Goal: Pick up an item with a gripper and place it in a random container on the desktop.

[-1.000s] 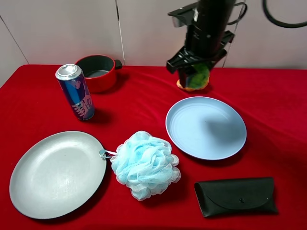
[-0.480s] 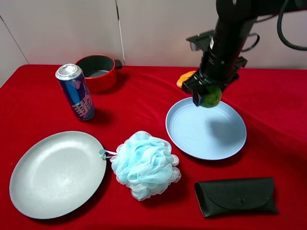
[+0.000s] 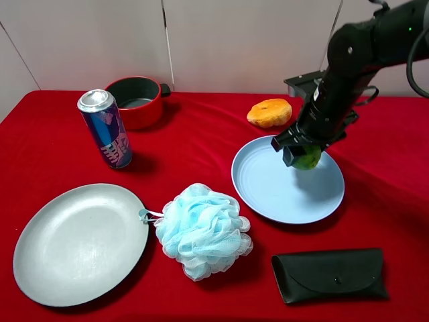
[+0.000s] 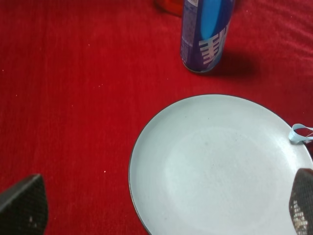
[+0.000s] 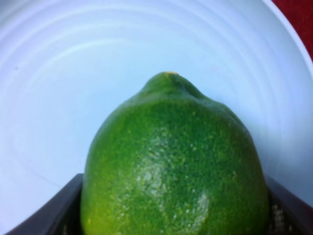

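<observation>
My right gripper [image 3: 303, 155] is shut on the green fruit [image 3: 308, 159] and holds it just over the far right part of the light-blue plate [image 3: 268, 194] on the red desktop [image 3: 201, 147]. In the right wrist view the glossy green fruit [image 5: 173, 166] fills the picture between my black fingers [image 5: 49, 215], with the light-blue plate [image 5: 73, 73] right below it. My left gripper [image 4: 161, 208] is open; only its two fingertips [image 4: 24, 205] show, over the grey plate [image 4: 220, 166]. It is out of the high view.
An orange-yellow bun [image 3: 269, 113] lies behind the blue plate. A red pot [image 3: 137, 100] and a blue can [image 3: 106, 129] stand at the back left. A grey plate [image 3: 80, 241], a blue bath puff [image 3: 203, 229] and a black case [image 3: 330, 275] lie in front.
My right gripper has carried the green fruit from beside the bun to the right and forward, and lowered it over the light-blue plate. The left gripper view has no earlier frame.
</observation>
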